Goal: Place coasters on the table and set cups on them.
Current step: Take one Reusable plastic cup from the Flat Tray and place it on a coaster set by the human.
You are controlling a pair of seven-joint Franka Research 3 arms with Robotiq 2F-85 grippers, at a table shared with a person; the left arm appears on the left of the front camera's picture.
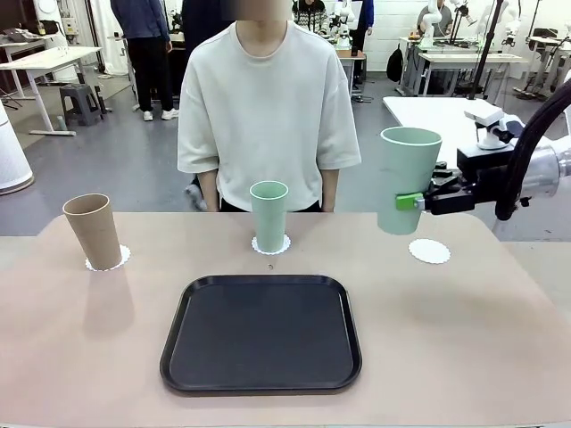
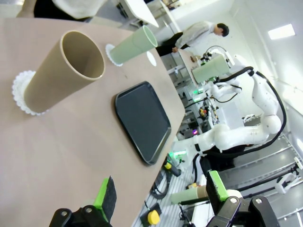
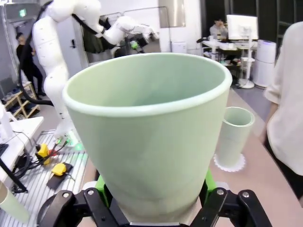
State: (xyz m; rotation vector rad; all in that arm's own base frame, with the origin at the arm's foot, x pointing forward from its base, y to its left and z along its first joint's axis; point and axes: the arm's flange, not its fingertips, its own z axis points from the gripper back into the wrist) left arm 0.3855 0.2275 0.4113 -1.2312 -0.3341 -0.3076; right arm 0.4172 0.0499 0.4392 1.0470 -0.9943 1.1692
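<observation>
Right claw (image 1: 419,201) pinching tall pale mint matte cup (image 1: 409,180) aloft, just above-left of bare scalloped white paper coaster (image 1: 429,251) on beige-pink bench (image 1: 500,330); left claw (image 2: 158,198) spread, empty; risk: off-centre lowering, tapered base catching doily edge, tipping on release.

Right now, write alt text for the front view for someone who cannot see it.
The right gripper holds a mint cup in the air above the table, beside a bare coaster. A brown cup and a second mint cup stand on coasters, with a black tray in front and a person behind.
</observation>
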